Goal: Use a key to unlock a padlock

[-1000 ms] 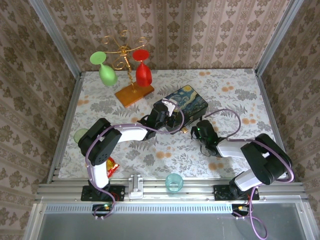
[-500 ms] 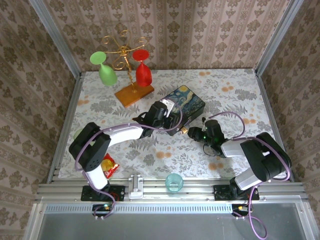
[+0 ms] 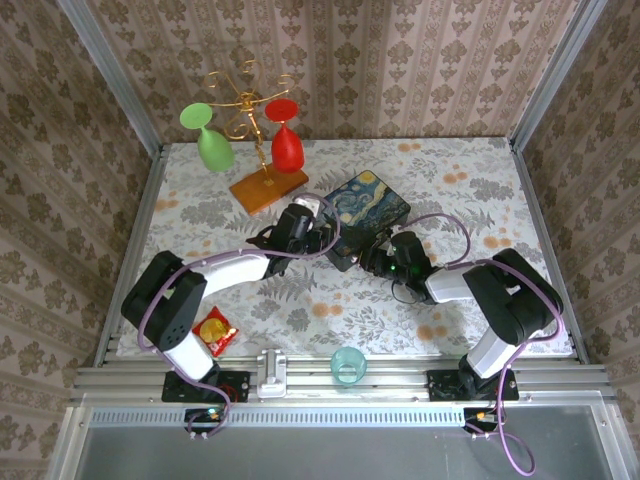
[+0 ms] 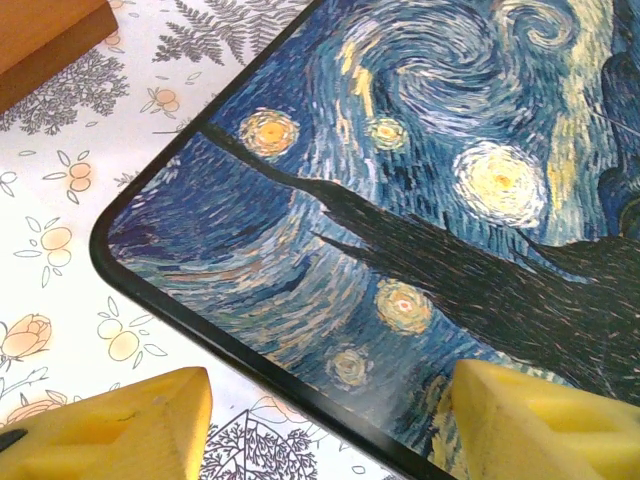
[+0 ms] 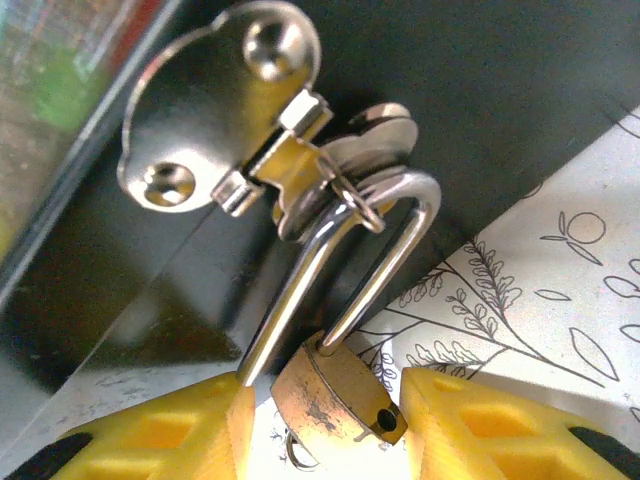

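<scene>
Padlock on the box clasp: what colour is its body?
The padlock is brass-gold, a bit scuffed, with a silvery shackle. Right wrist view shows it best.

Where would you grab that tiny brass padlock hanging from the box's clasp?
Grip the padlock by its brass body, coming from the side away from the box. The thin shackle is hooked through the clasp, leaving little to pinch; the right fingers flank the body.

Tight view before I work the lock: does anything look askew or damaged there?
Only the padlock: it hangs tilted from the box's clasp, brass body scuffed, shackle threaded through the ring, between the open right fingers. Nothing spilled or broken.
</scene>
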### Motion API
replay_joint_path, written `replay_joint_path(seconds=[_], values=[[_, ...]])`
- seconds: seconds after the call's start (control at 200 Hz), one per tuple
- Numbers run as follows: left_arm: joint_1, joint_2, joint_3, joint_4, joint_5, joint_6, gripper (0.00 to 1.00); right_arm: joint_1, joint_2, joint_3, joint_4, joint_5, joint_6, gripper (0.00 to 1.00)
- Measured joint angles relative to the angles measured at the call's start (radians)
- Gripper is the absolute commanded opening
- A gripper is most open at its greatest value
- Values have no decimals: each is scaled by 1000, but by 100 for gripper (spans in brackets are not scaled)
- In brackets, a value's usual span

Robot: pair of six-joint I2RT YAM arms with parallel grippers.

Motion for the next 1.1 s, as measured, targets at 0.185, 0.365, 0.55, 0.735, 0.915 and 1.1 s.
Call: replay_joint_path(seconds=[0.185,0.365,0.55,0.735,0.915,1.1], values=[[17,30,3,43,12,-43,66,20,8,13,-15,41,0,35],[38,71,19,99,27,-79,66,39,25,56,-81,89,0,21],[51,105,40,126,27,-88,65,43,26,58,-68,95,13,13],[59,113,42,143,35,-103,66,39,22,25,-16,79,37,5],[75,134,53,164,57,-135,67,8,21,-64,132,5,73,3],[78,180,116,151,50,-133,67,-28,70,-138,337,-68,105,0]])
